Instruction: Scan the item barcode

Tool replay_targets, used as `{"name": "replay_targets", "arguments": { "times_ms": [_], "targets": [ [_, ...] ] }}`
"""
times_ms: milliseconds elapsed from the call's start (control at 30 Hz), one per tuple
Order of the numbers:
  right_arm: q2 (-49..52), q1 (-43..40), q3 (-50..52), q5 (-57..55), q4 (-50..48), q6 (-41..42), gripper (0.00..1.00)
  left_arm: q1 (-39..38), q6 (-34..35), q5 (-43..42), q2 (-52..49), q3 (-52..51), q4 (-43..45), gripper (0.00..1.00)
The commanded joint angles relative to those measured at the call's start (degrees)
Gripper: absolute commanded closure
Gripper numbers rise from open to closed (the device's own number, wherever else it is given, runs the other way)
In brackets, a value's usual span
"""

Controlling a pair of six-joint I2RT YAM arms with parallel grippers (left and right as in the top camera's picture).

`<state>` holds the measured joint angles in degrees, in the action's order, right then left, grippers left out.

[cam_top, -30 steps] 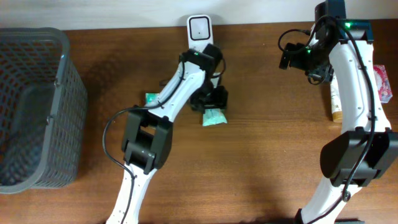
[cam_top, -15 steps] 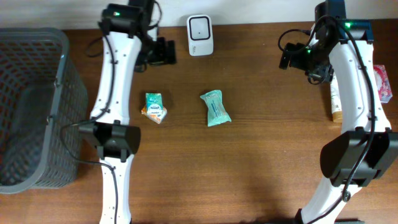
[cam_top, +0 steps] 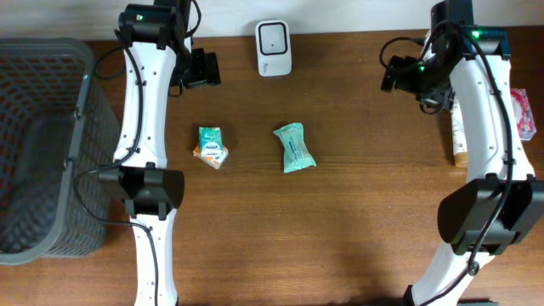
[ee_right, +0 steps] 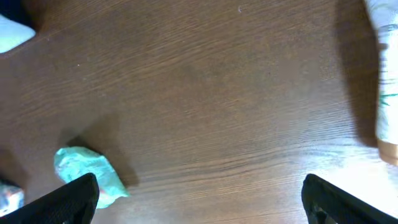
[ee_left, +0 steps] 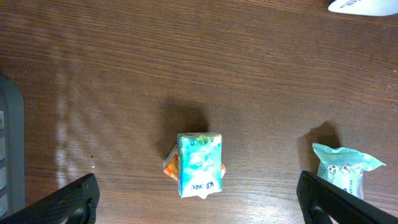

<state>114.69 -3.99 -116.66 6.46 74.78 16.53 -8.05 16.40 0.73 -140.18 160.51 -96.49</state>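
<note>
The grey basket (cam_top: 42,144) stands close beside the left arm, so a wide swing could knock it. The left gripper (cam_top: 202,70) hangs spread and empty near the white scanner (cam_top: 274,37). The right gripper (ee_right: 199,198) is likewise spread, holding nothing. The green packet (cam_top: 294,149) lies unheld on the table before the scanner, and its soft wrapper may slip or crumple, hiding the barcode. The small teal pack (ee_left: 199,165) nearby could be grabbed by mistake.
</note>
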Motion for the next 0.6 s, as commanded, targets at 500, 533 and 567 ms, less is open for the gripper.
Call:
{"name": "replay_targets", "arguments": {
  "times_ms": [500,533,567],
  "targets": [
    [2.6,20.3,14.0,12.5,-14.4,0.3,0.0,0.1,-0.7,0.8,-0.1,0.8,-0.2,0.01],
    [3.0,21.2,16.3,12.6,-16.8,0.3,0.07,0.1,-0.7,0.8,-0.1,0.8,-0.2,0.01],
    [3.3,22.5,18.9,12.5,-20.3,0.2,0.16,0.1,-0.7,0.8,-0.1,0.8,-0.2,0.01]
  ]
}}
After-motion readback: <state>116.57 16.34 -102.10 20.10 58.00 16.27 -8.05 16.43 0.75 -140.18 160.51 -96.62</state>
